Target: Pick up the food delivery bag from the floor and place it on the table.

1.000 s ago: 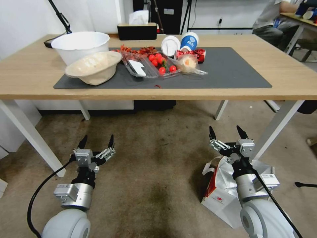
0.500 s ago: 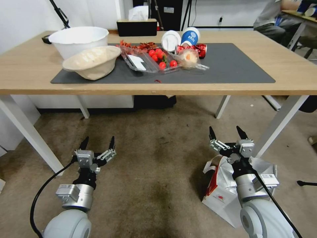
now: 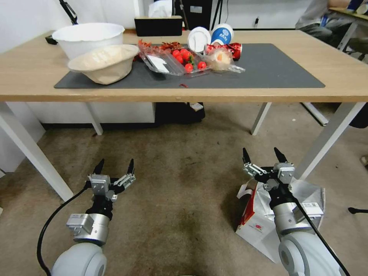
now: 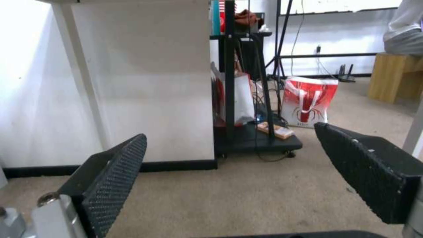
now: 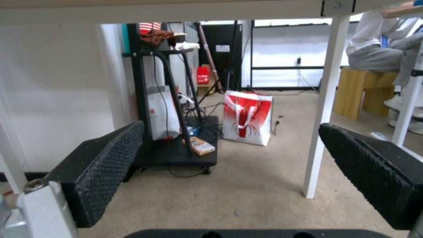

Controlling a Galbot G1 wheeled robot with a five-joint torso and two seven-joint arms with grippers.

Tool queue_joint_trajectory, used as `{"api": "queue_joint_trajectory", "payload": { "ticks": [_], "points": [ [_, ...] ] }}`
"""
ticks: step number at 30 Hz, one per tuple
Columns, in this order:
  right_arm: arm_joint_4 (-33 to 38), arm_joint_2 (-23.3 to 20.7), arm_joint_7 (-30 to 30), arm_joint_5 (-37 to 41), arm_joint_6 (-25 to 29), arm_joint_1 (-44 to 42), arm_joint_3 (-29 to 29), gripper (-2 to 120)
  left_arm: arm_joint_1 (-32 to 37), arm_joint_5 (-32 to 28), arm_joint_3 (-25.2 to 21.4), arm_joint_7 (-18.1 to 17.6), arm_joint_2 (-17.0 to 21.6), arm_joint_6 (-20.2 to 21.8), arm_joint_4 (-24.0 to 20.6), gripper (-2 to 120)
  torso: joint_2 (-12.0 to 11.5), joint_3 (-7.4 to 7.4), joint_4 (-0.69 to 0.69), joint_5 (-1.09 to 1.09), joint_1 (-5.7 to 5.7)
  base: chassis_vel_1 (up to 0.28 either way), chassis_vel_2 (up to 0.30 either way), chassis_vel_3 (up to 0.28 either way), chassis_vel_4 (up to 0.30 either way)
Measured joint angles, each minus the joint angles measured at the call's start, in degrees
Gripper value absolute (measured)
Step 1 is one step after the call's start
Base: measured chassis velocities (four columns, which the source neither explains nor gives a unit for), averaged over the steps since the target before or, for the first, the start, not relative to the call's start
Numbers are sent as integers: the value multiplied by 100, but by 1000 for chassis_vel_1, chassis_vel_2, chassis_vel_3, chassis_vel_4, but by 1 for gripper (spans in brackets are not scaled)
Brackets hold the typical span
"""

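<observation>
At the lower right of the head view, the food delivery bag [image 3: 257, 224] is sitting on the carpet floor [image 3: 184, 184], white with a red side panel, a small red logo and crinkled silver foil showing at its open top. The right claw [image 3: 264, 156] is hanging just above the bag's upper edge with its two black fingers spread wide, touching nothing; its arm is covering much of the bag. At the lower left of the frame, the left claw [image 3: 114, 166] is hovering over bare carpet, its fingers likewise spread and gripping nothing, well apart from the bag.

Across the upper half of the frame, the desk [image 3: 23, 78] is standing on white legs, its dark grey mat [image 3: 276, 69] carrying a white bowl [image 3: 88, 36], a beige bowl [image 3: 103, 63], a clear tray of red tomatoes [image 3: 180, 65] and a blue-and-white cup [image 3: 222, 34] lying on its side.

In the right wrist view, the right claw [image 5: 229, 181] is facing under the desk toward a white desk leg [image 5: 324, 109].
</observation>
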Motion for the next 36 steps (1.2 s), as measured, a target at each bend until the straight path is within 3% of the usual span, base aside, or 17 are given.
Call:
{"api": "queue_joint_trajectory", "payload": {
  "ticks": [14,31,36],
  "points": [
    [-1,-3,24,0,5,-9,17,100,13,14,21,2,6,-39,26,98,-271,-223,0,0,-48,0,0,0,0],
    [32,3,38,-14,43,-53,22,100,2,17,14,-9,-2,-82,32,98,-680,-601,0,0,-78,0,0,0,0],
    [32,13,41,-16,45,-62,21,100,1,17,13,-10,-1,-89,49,98,-751,-601,0,0,-93,0,0,0,0]
  ]
}}
